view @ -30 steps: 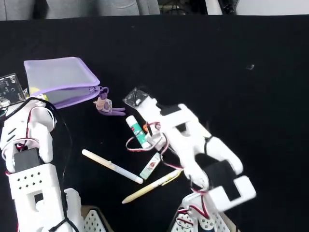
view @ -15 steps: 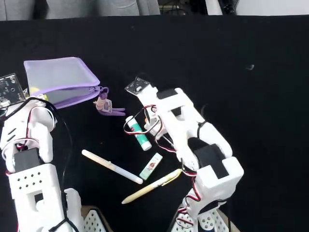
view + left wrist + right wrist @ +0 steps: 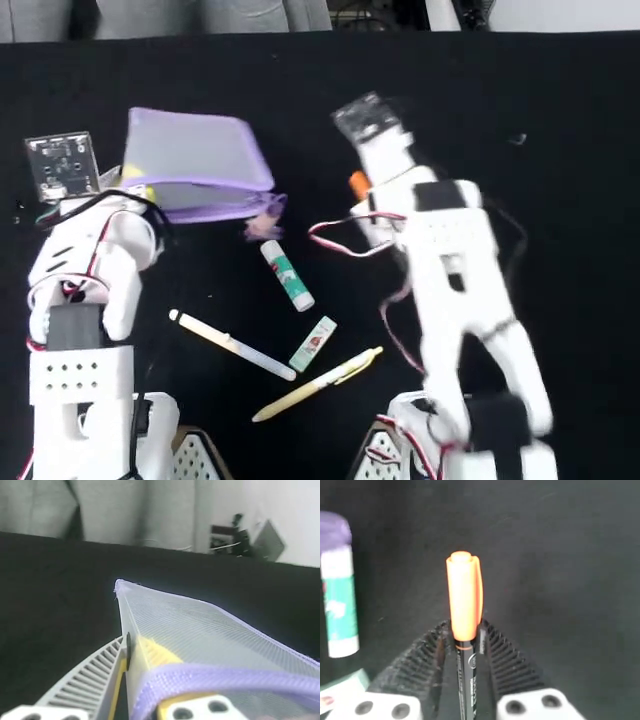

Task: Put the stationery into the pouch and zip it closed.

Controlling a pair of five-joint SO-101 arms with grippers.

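Left end effector [image 3: 127,652]: clamped on one wall of the purple mesh pouch [image 3: 190,165], upper left of the high view; one finger looks to sit inside the mesh. The pouch's zipper pull [image 3: 265,215] hangs off its right corner.

Lower centre, loose on the bench [image 3: 560,120]: white pen [image 3: 230,344], glue stick [image 3: 288,275], small green-and-white block [image 3: 313,343], yellow pen [image 3: 318,383]. None in the pouch yet.

Right end effector [image 3: 465,630]: closed on the orange-capped pen [image 3: 464,590], cap sticking out past the tips, upper centre of the high view, right of the pouch and apart from it.

Risks, my read:
- The pouch mouth looks narrow; if the cap catches the zipper band or mesh, the pouch could drag or slip from the left clamp.
- I'm gripping the pen just below its cap, so a contact could pivot it in the jaws.
- My cable loop [image 3: 335,240] hangs near the glue stick and could snag it.

Room: bare bench to the right and upper right. The bench's back edge runs close behind the pouch. The lower centre is crowded.
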